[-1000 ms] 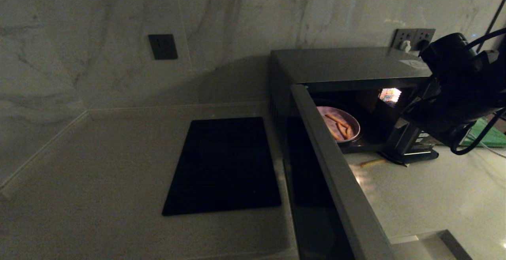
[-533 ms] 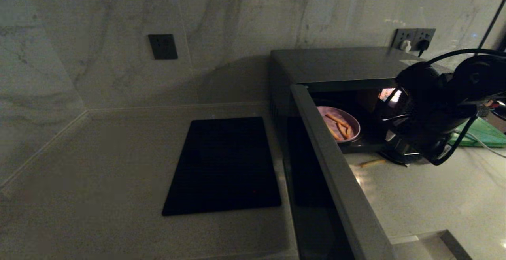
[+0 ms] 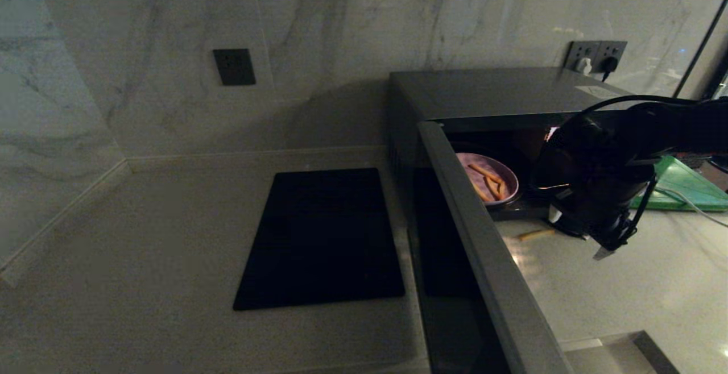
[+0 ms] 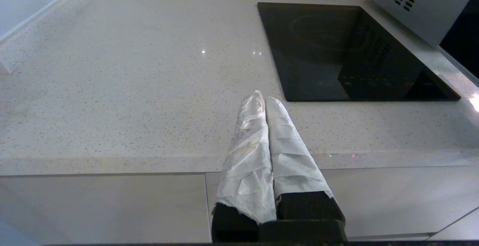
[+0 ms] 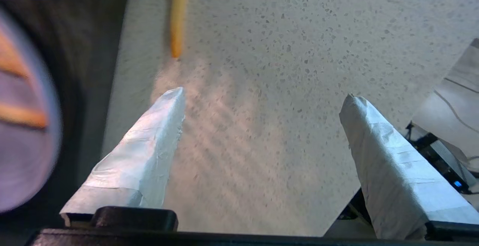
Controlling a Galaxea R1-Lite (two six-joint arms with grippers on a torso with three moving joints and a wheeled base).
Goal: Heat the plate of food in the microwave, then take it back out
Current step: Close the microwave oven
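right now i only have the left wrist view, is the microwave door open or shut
Observer: Open. In the head view the microwave's door stands swung out toward the robot.
Operator: ok, my left claw is parked shut by the black slab. where's the plate of food
Observer: The plate of food sits inside the lit cavity.
Operator: and the right claw
Observer: The right claw is open and empty, above the counter just outside the cavity, near a stray fry lying there.
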